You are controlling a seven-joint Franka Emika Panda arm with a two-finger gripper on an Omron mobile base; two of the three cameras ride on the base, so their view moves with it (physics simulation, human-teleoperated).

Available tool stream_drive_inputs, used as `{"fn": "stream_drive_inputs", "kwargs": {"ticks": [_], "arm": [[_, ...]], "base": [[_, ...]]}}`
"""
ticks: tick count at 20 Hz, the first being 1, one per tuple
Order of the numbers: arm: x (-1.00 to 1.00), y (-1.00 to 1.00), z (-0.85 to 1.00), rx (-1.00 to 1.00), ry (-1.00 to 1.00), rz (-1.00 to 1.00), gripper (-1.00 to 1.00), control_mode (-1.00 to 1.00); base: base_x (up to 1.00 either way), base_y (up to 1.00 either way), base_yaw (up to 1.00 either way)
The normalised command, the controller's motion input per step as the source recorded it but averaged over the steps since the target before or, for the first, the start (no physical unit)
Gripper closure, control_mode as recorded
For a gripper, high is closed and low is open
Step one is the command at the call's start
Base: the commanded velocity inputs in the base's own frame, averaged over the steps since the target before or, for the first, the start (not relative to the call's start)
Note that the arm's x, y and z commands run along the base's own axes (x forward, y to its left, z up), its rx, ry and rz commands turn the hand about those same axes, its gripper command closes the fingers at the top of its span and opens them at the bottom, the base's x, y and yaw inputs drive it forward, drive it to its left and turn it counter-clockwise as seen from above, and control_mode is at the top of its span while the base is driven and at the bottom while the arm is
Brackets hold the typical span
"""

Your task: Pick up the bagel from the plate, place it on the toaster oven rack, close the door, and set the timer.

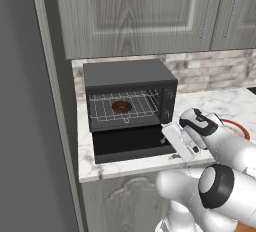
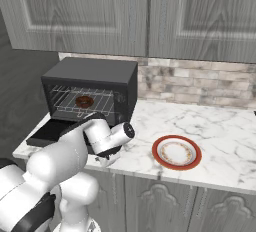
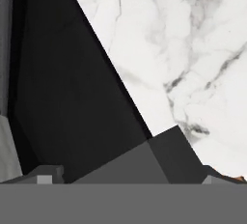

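With the door (image 1: 131, 145) lying flat open on the marble counter (image 2: 220, 121), I see the bagel (image 1: 121, 107) sitting on the toaster oven rack (image 1: 125, 106) inside the black oven (image 1: 130, 78). My gripper (image 1: 172, 143) hangs at the door's right front corner, fingers spread wide with nothing between them. The plate (image 2: 176, 152) sits bare on the counter, well to the right of the oven.

Marble counter (image 2: 220, 126) carries black toaster oven (image 2: 92, 88) and plate (image 2: 176, 152)
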Motion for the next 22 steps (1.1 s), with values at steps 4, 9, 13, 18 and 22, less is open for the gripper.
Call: {"fn": "stream_drive_inputs", "kwargs": {"ticks": [4, 9, 13, 18, 22], "arm": [[0.0, 0.22, -0.29, 0.0, -0.12, -0.01, -1.0, -1.0], [0.0, 0.35, -0.08, 0.0, -0.24, -0.07, -1.0, -1.0], [0.0, 0.43, 0.04, 0.0, -0.32, -0.11, -1.0, -1.0], [0.19, 0.37, 0.18, 0.0, -0.29, -0.15, -1.0, -1.0], [0.36, 0.3, 0.28, 0.0, -0.25, -0.16, -1.0, -1.0]], "base": [[0.0, 0.0, 0.0], [0.0, 0.0, 0.0], [0.0, 0.0, 0.0], [0.0, 0.0, 0.0], [0.0, 0.0, 0.0]]}}
